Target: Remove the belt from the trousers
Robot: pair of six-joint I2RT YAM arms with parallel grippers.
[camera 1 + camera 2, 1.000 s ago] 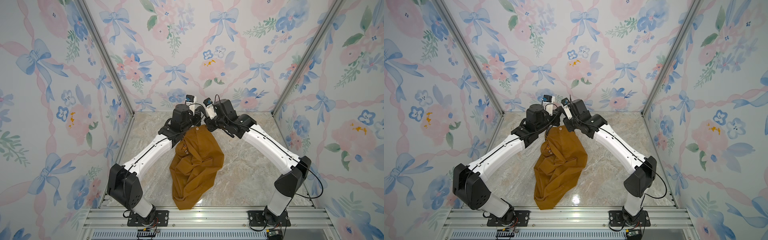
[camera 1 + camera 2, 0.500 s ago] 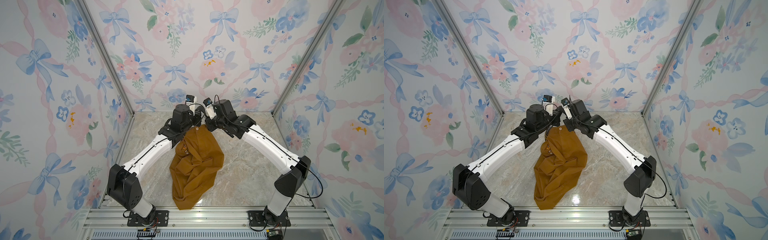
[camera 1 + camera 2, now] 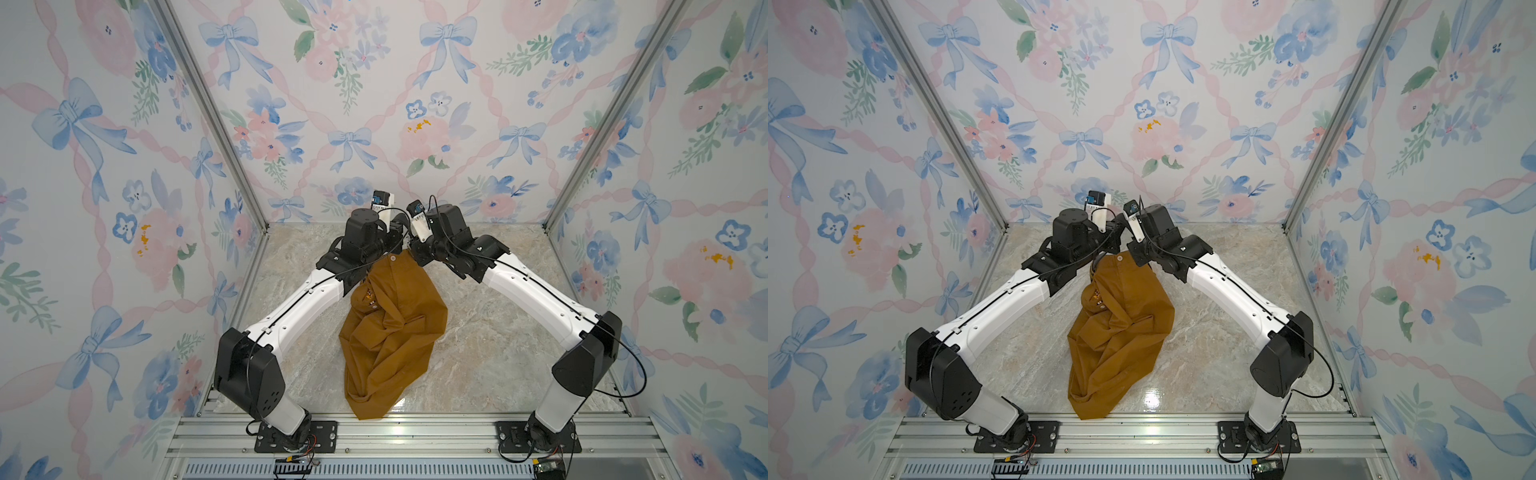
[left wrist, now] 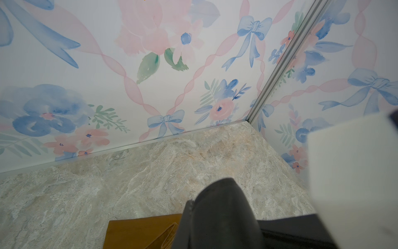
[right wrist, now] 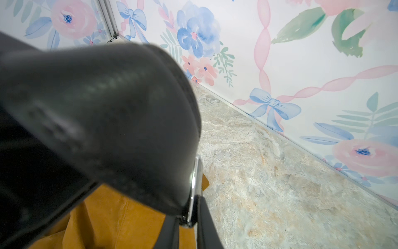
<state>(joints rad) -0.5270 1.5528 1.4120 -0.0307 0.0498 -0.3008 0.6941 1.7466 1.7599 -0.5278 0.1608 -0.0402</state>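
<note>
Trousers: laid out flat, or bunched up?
Bunched. In both top views the trousers lie in a crumpled heap of overlapping folds on the table, waistband end raised toward the arms.

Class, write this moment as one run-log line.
trousers: waistband between left arm and right arm, legs crumpled on tabletop | belt: strap arched close to right wrist camera, buckle beside trousers

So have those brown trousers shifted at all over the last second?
No. In both top views the trousers lie as before: their near tip at the metal rail, their buttoned top between the two arms.
</note>
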